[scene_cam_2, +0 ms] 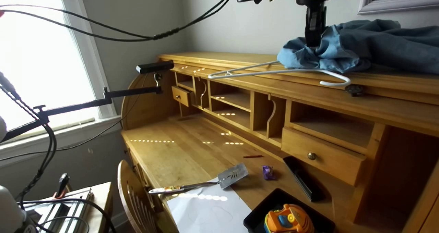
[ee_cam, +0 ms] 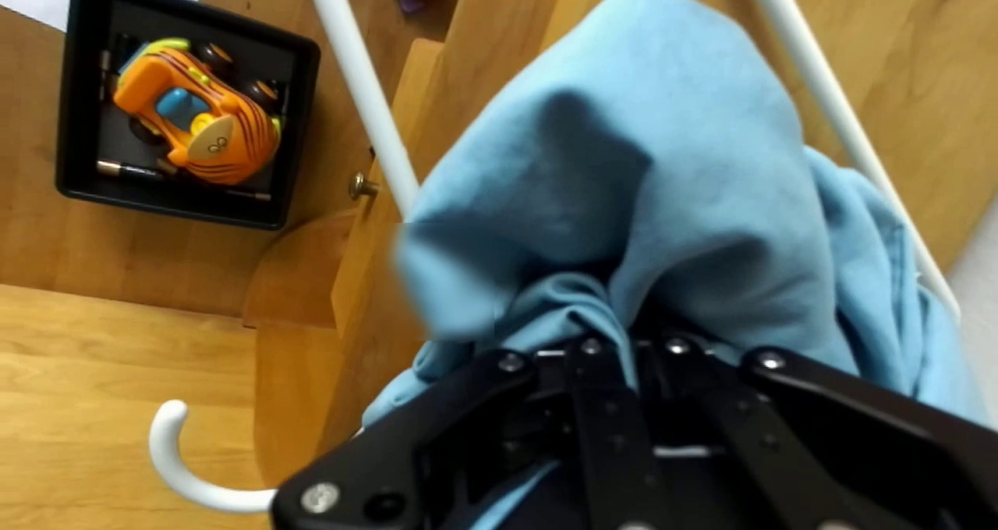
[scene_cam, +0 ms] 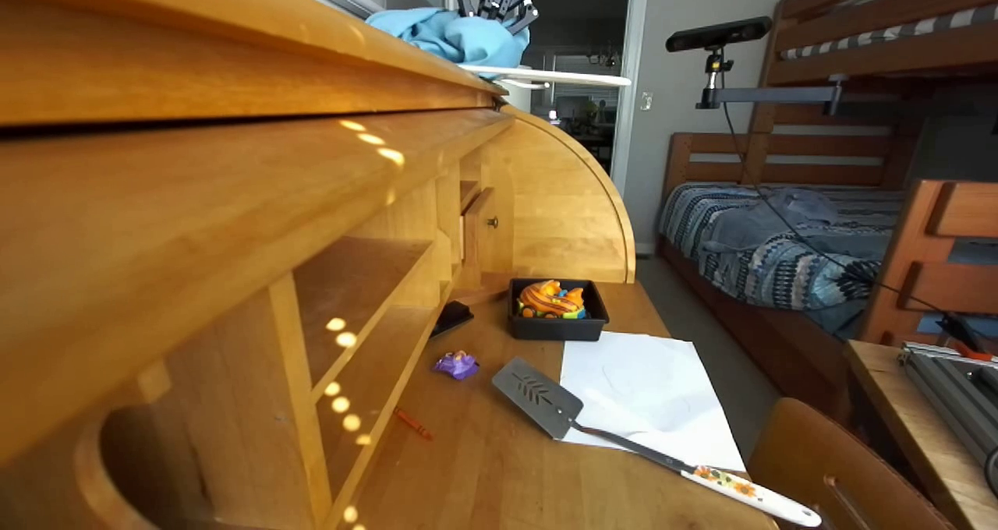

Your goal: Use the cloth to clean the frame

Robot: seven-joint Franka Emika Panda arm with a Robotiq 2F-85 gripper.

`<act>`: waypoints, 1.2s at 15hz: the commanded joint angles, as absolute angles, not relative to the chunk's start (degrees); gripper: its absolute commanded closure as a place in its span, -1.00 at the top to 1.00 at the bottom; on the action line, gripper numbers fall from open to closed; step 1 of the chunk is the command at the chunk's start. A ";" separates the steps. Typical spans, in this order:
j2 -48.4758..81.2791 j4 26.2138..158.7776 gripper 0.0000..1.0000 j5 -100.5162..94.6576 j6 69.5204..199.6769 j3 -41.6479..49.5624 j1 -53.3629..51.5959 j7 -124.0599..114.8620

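Observation:
The light blue cloth (scene_cam_2: 387, 43) lies bunched on top of the wooden roll-top desk, its long part spread to the right in an exterior view; it also shows in another exterior view (scene_cam: 475, 40). My gripper (scene_cam_2: 313, 43) points down into the cloth's bunched end. In the wrist view the fingers (ee_cam: 635, 351) are closed on a fold of cloth (ee_cam: 686, 125), and the fingertips are partly hidden by fabric. A pale picture frame (scene_cam_2: 394, 7) hangs on the wall above the cloth, cut off by the view's edge. The gripper is apart from the frame.
A white hanger (scene_cam_2: 336, 84) lies under the cloth and juts past the desk top's front edge. Below are a black tray (scene_cam: 557, 329) with an orange toy (scene_cam: 550, 300), a spatula (scene_cam: 538, 393), paper (scene_cam: 655, 382) and a purple wrapper (scene_cam: 458, 365). Camera arms (scene_cam_2: 133, 91) stand nearby.

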State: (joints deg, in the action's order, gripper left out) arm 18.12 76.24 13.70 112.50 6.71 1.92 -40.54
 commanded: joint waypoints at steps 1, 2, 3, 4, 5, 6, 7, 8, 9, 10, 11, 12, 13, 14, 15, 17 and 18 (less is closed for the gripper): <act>18.56 75.58 -0.96 13.74 117.08 7.28 1.88 -42.86; 18.17 75.97 -0.96 12.89 120.72 7.62 1.50 -43.57; 18.05 76.21 -0.96 12.21 124.58 7.87 1.20 -44.16; 18.10 76.55 -0.96 11.70 128.48 8.06 0.97 -44.60; 18.21 76.69 -0.96 11.19 132.23 8.32 0.68 -45.27; 18.42 76.86 -0.96 10.59 136.03 8.67 0.35 -46.27; 18.69 76.88 -0.96 9.88 139.48 9.14 -0.05 -47.75; 19.03 76.82 -0.96 8.92 142.30 9.61 -0.43 -49.06; 19.38 76.77 -0.96 7.43 145.19 10.23 -0.96 -50.43; 19.58 76.78 -0.96 6.17 147.89 10.82 -1.46 -51.67; 19.69 76.52 -0.96 4.35 150.99 11.68 -2.19 -53.22; 19.82 76.26 -0.96 2.90 153.53 12.41 -2.80 -54.46; 19.63 76.02 -0.96 1.22 156.31 13.28 -3.55 -55.62; 19.64 75.82 -0.96 -0.26 159.17 14.10 -4.24 -56.60; 19.63 75.46 -0.96 -1.42 161.60 14.87 -4.89 -57.24; 19.39 75.19 -0.96 -3.92 167.30 16.76 -6.55 -58.42; 19.47 74.85 -0.96 -5.23 170.15 18.14 -7.59 -59.35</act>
State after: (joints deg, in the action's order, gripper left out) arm 19.62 76.06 -0.75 163.99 14.72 -4.91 -55.32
